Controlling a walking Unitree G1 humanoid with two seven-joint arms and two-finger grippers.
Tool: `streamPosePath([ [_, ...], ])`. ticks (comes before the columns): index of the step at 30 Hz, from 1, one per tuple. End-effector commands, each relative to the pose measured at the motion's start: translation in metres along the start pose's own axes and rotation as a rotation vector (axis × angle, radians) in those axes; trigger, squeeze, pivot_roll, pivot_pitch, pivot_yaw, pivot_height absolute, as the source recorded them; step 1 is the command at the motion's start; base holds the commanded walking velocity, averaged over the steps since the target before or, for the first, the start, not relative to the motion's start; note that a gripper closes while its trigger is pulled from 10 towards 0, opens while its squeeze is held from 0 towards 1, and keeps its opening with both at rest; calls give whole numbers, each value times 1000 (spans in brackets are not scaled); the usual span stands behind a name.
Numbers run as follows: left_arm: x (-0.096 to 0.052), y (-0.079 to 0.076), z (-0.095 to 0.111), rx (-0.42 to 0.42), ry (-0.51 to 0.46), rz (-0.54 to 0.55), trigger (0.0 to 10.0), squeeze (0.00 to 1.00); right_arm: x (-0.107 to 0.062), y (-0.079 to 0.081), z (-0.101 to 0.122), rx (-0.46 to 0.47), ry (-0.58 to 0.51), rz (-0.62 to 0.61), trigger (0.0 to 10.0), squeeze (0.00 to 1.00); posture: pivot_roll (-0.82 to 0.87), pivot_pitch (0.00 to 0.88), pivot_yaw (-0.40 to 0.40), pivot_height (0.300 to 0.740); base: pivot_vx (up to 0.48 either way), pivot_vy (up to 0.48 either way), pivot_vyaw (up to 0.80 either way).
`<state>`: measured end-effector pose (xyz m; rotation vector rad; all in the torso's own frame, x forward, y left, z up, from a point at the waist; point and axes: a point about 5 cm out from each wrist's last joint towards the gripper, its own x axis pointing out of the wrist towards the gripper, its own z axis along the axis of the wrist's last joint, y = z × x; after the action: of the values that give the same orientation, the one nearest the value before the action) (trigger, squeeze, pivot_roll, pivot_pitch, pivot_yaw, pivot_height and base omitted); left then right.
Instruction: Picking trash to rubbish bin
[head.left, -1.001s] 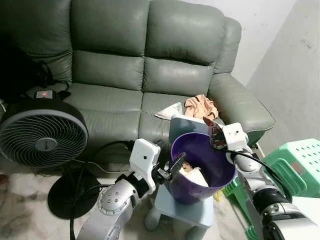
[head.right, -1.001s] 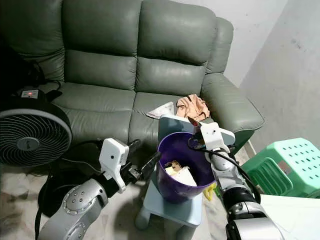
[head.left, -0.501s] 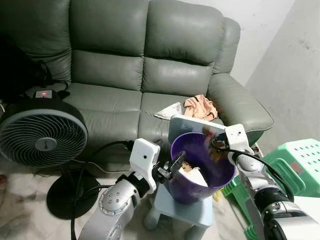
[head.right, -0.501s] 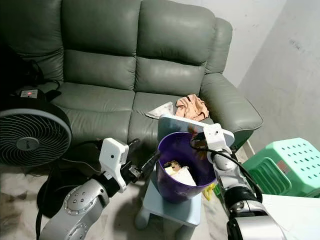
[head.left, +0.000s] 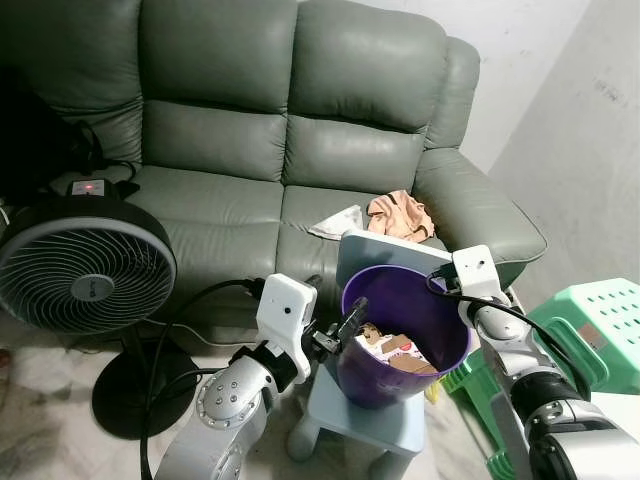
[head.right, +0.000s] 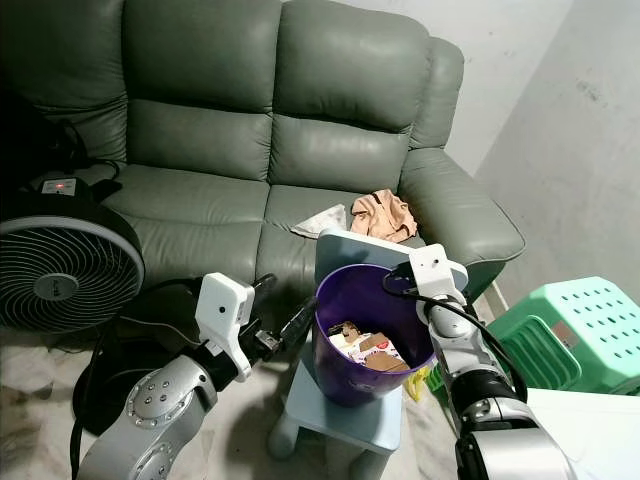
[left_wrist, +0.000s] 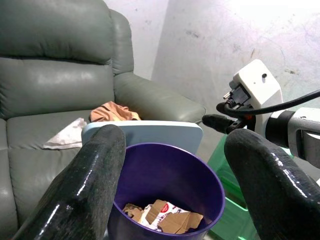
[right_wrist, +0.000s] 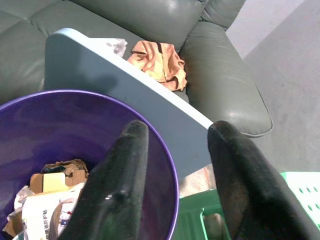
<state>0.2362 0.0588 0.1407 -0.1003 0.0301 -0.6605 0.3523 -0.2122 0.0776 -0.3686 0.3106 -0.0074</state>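
While the right gripper (right_wrist: 175, 165) hangs empty over the far rim of the purple rubbish bin (head.left: 400, 340), fingers spread apart with nothing between them, the sensible move is judged to be a straight lift clear of the rim before the arm swings towards the sofa (head.left: 290, 130). The left gripper (left_wrist: 170, 185), also spread wide and holding nothing, sits at the left side of the bin; it should steady the wall without tipping the bin off the pale blue stool (head.left: 365, 420). Trash already lies in the bin bottom: cardboard scraps (left_wrist: 165, 217) and crumpled paper.

Count, as seen:
- Rubbish bin: one, standing on the stool top, with a pale blue board (head.left: 385, 250) leaning behind it.
- Items left on the sofa seat, towards its right edge: two, a white tissue (head.left: 338, 222) and a crumpled orange cloth (head.left: 400, 214).
- Floor fan (head.left: 85, 270): one, left of the stool.
- Green plastic stool (head.left: 590, 330): one, at right.
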Motion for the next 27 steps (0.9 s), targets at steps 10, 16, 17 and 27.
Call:
streamPosePath([
  [10, 4, 5, 3, 15, -13, 21, 10000, 0, 1, -7, 6, 33, -38, -16, 10000, 1000, 45, 0, -180, 740, 0, 0, 0],
  [16, 3, 15, 6, -14, -46, 66, 10000, 0, -1, -9, 7, 101, -72, -34, 10000, 1000, 44, 0, -169, 740, 0, 0, 0],
  [17, 3, 17, 7, -13, -49, 74, 10000, 0, -2, -10, 7, 114, -78, -39, 10000, 1000, 44, 0, -168, 740, 0, 0, 0],
  [27, 9, 52, 10, -2, -88, 243, 10000, 0, -10, -23, 9, 186, -185, -121, 10000, 1000, 33, 0, -140, 740, 0, 0, 0],
])
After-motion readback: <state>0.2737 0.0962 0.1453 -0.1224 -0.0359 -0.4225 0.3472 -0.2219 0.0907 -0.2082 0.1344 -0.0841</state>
